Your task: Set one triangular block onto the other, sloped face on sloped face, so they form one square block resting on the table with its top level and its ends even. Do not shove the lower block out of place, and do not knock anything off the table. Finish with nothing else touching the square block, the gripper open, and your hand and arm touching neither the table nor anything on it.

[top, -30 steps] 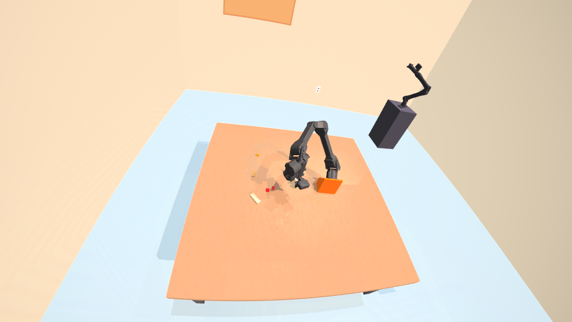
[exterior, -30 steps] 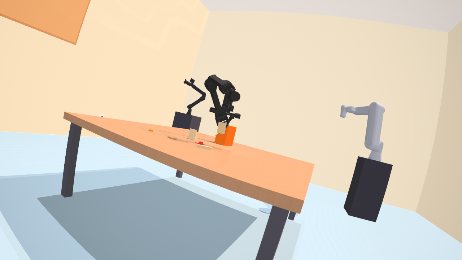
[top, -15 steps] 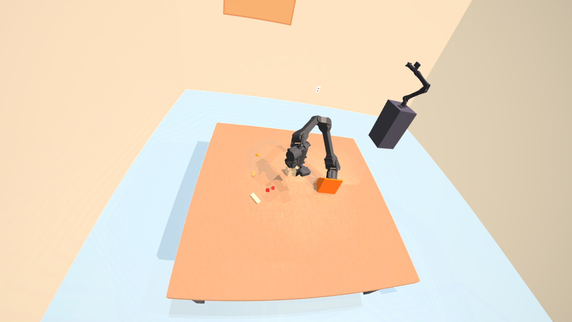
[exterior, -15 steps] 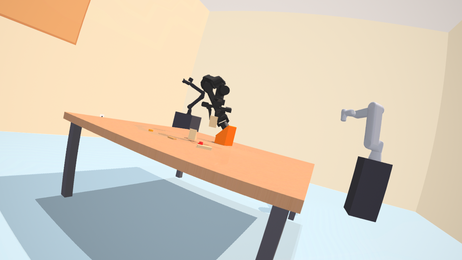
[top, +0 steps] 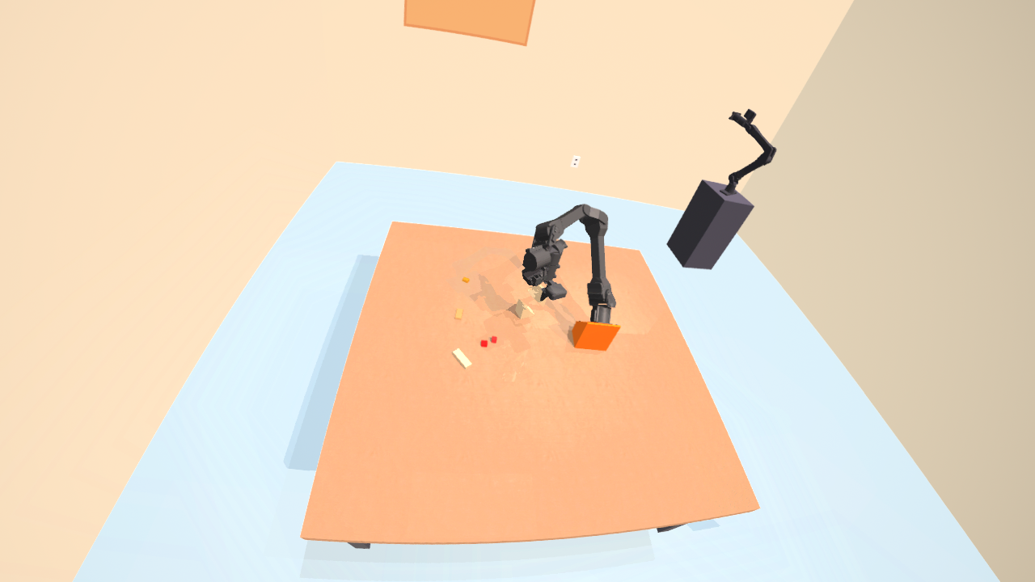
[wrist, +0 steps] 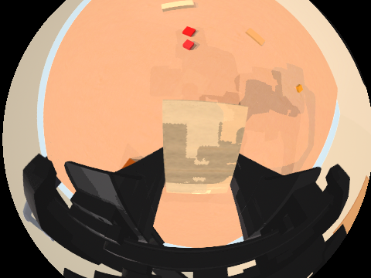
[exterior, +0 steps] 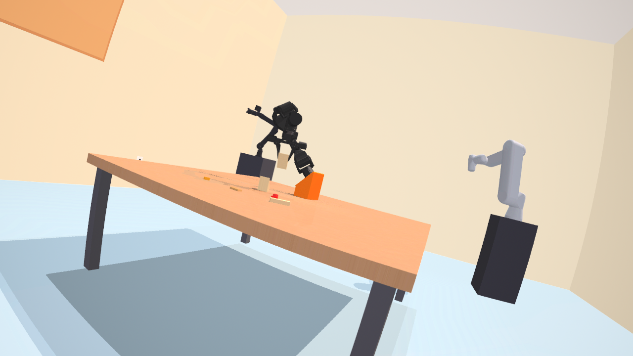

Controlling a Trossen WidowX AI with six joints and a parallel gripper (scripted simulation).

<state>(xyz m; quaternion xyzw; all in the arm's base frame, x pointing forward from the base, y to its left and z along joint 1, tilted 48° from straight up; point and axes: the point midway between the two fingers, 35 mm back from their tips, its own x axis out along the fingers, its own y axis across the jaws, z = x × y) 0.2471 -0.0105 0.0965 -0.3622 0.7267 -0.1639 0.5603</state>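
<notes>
Top view: an orange wooden table (top: 521,449) stands on a pale blue floor (top: 832,434) between cream walls. The gripper (top: 538,291) hangs above the table, clamped on one triangular block (top: 537,293); the other triangular block (top: 517,309) rests on the table at its 7 o'clock, apart.

Exterior view: the held block (exterior: 282,160) hangs in the air above the resting block (exterior: 264,183).

Wrist view: the held block (wrist: 202,147) fills the jaws, its long axis running toward 12 o'clock. No writing is legible.

Table (top: 521,449) | we count on it: triangular block (top: 517,309); orange base (top: 595,335); two red cubes (top: 488,340); cream bar (top: 462,357); two orange bits (top: 458,312).
</notes>
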